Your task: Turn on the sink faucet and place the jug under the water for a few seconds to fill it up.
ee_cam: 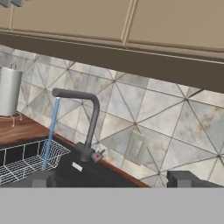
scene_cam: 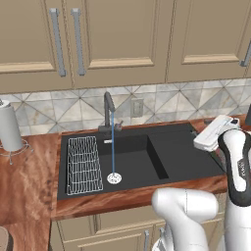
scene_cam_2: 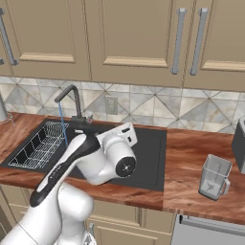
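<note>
Pincer (ee_cam: 113, 177) is sitting wide open in the hand view, two dark fingertips (ee_cam: 39, 178) well apart with nothing between them, not touching anything, aimed at the tiled backsplash (ee_cam: 166, 118) and the wall outlet (ee_cam: 136, 148).

Counting stuff: one sink faucet (scene_cam: 108, 112), one stream of water (scene_cam: 112, 144) that's currently running straight down from the spout to the round silver drain (scene_cam: 114, 178), one black sink (scene_cam: 162, 157) with a flat drainboard on its right side, one wire rack (scene_cam: 83, 164) sitting in the left part of the basin, and one paper-towel roll (scene_cam: 9, 127) standing on the wooden counter (scene_cam: 24, 186) left of the sink.

One jug (scene_cam_2: 215, 176) too, standing upright on the counter well to the right of the sink, nowhere near the water.
</note>
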{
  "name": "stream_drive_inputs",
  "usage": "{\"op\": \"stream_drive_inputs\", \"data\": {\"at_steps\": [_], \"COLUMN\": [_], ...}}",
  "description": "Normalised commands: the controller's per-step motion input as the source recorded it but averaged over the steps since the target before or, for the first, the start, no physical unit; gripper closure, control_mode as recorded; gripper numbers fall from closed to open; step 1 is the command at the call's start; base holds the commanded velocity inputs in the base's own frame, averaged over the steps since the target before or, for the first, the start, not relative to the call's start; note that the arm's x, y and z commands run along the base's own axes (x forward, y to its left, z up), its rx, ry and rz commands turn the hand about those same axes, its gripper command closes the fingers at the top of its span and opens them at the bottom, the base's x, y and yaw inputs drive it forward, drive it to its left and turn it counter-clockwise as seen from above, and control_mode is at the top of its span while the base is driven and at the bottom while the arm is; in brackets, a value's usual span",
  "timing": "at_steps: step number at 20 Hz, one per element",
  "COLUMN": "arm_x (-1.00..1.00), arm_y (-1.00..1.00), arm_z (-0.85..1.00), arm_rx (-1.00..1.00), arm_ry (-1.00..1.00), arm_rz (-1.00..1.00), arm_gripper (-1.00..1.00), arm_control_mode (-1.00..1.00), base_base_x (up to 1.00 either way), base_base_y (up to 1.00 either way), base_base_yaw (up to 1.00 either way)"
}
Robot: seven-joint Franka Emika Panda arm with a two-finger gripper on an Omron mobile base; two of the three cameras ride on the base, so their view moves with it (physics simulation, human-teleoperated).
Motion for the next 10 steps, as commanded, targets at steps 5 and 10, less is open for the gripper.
{"op": "stream_drive_inputs", "data": {"at_steps": [5, 10], "arm_x": [-0.47, -0.42], "arm_y": [-0.44, -0.51], "arm_z": [0.05, 0.0], "arm_rx": [-0.08, -0.07], "arm_ry": [0.13, 0.06], "arm_rz": [0.04, 0.0], "arm_gripper": [-1.0, -1.0], "arm_control_mode": [-1.0, -1.0], "base_base_x": [0.0, 0.0], "base_base_y": [0.0, 0.0], "base_base_yaw": [0.0, 0.0]}}
